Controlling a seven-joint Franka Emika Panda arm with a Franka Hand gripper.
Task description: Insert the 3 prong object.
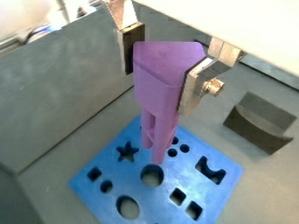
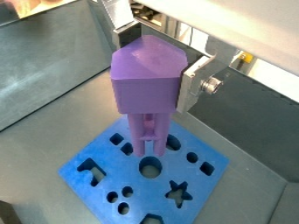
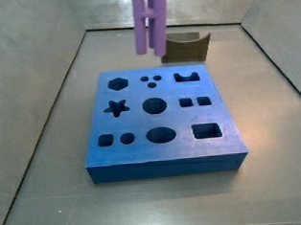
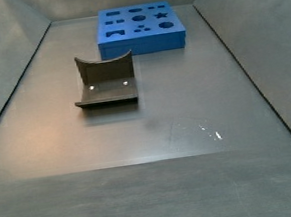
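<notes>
Blue block [image 3: 160, 119] with cut-out holes lies on the grey counter [image 3: 40, 140]. Above it hangs the purple pronged piece [image 1: 160, 83], gripped by the jaws of the gripper [image 1: 167, 59], prongs down above the holes. Behind, to the right, stands the dark fixture [image 3: 187, 47].

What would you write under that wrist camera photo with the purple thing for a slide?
Gripper holding the purple three-prong piece upright above the blue shape board.
</notes>
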